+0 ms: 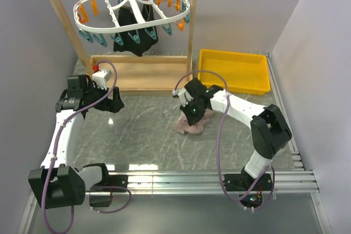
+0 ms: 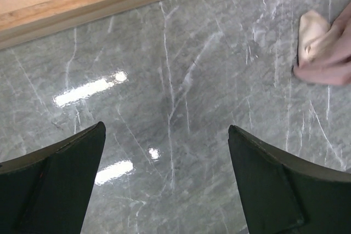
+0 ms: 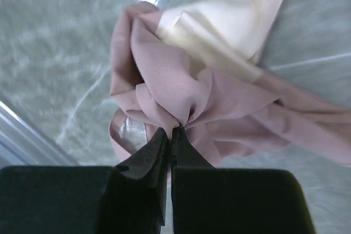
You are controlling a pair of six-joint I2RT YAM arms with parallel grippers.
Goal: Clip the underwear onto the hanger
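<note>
The pink underwear (image 1: pixel 193 124) lies crumpled on the grey table at mid right. It shows in the right wrist view (image 3: pixel 181 89), with its beige part at the top, and at the right edge of the left wrist view (image 2: pixel 323 47). My right gripper (image 3: pixel 174 131) is shut on a pinched fold of the underwear; in the top view it (image 1: pixel 193 114) sits right over the cloth. My left gripper (image 2: pixel 167 135) is open and empty above bare table; in the top view it (image 1: pixel 112 104) is at the left. The white hanger (image 1: pixel 131 9) hangs from the wooden rack with orange and teal pins.
A black garment (image 1: pixel 134 28) hangs clipped on the hanger. The wooden rack's base (image 1: pixel 140 72) lies across the back of the table. A yellow tray (image 1: pixel 235 70) stands at the back right. A metal rail (image 1: pixel 208 179) runs along the near edge.
</note>
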